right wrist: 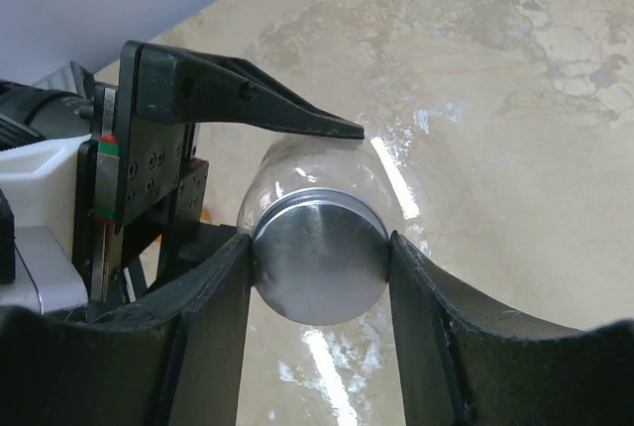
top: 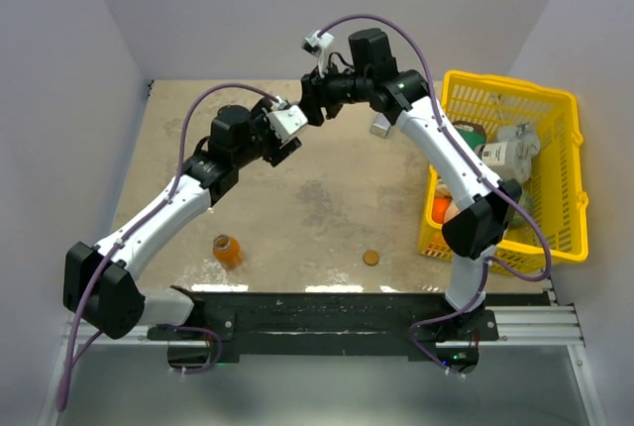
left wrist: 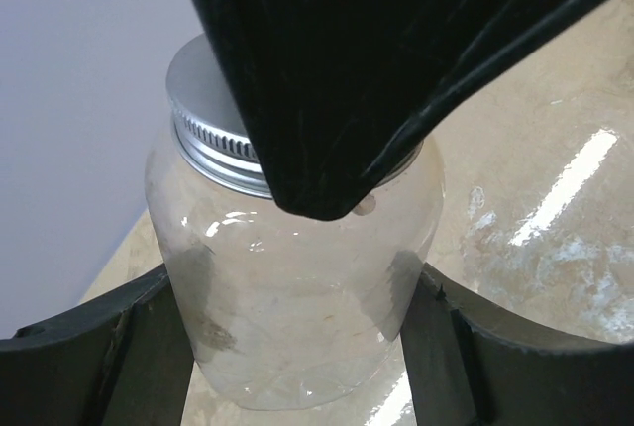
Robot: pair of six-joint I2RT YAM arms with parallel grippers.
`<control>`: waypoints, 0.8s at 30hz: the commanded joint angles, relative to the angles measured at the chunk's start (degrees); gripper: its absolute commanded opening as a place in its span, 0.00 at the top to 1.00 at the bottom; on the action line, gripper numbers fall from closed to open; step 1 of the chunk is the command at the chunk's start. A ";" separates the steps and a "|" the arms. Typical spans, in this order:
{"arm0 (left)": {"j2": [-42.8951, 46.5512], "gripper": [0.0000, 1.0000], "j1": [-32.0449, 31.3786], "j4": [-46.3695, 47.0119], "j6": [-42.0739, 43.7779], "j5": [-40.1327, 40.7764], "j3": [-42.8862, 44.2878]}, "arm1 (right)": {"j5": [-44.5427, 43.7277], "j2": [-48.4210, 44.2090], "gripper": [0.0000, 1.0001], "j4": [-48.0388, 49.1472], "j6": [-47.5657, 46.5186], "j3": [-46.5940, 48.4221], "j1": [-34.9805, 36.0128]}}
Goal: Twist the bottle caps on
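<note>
My left gripper (top: 287, 131) is shut on the clear bottle (left wrist: 297, 277), one finger on each side of its body, and holds it above the back of the table. The silver-grey cap (right wrist: 319, 260) sits on the bottle's neck. My right gripper (top: 313, 101) is shut on that cap, with its fingers (right wrist: 213, 317) pressed on both sides of the rim. In the left wrist view the cap (left wrist: 203, 119) is partly hidden by the right gripper's black finger. The orange bottle (top: 228, 250) stands upright at the front left, uncapped. The brownish-orange cap (top: 370, 258) lies flat at the front centre.
A yellow basket (top: 565, 178) at the right edge holds a white container, a green-lidded one and an orange item. A grey bar (top: 381, 127) lies on the table behind the right forearm. Walls close in the table on the left, back and right.
</note>
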State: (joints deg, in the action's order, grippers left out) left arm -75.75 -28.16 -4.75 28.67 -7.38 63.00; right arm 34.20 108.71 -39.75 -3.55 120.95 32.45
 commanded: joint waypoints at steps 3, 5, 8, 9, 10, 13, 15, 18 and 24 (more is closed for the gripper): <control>1.92 0.01 -0.67 8.80 -7.84 4.38 1.51 | -5.71 -0.24 1.00 -5.51 2.08 0.43 -0.36; 2.18 0.01 -0.58 6.35 -7.66 5.87 1.33 | -7.38 -0.34 1.00 -7.44 -0.39 1.48 -0.89; 2.62 0.00 -0.49 -0.49 -7.31 7.20 1.42 | -10.19 0.01 1.00 -10.86 -4.43 3.15 -2.47; 3.40 0.01 -0.40 -1.82 -7.39 7.20 1.07 | -11.33 0.10 1.00 -11.75 -5.66 3.24 -3.08; 4.11 0.01 -0.23 -2.88 -7.48 7.20 0.37 | -12.47 0.10 1.00 -12.19 -8.55 3.07 -3.27; 8.06 0.00 0.30 -4.12 -7.22 5.45 -3.58 | -16.52 -0.25 1.00 -12.02 -13.47 0.26 -3.97; 10.08 0.00 0.39 -5.35 -7.04 2.90 -5.43 | -18.19 -0.16 1.00 -11.06 -14.90 -1.85 -4.14; 11.14 0.00 0.91 -7.90 -7.48 0.61 -6.31 | -18.90 0.36 1.00 -10.18 -15.96 -2.91 -4.59; 12.38 0.00 2.76 -7.64 -8.80 0.78 -7.46 | -24.96 6.25 1.00 -15.89 -20.61 -0.54 -4.50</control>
State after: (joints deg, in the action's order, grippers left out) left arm -64.51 -26.50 -12.53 21.82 -5.37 56.16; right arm 14.39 111.90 -51.44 -19.68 118.32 27.75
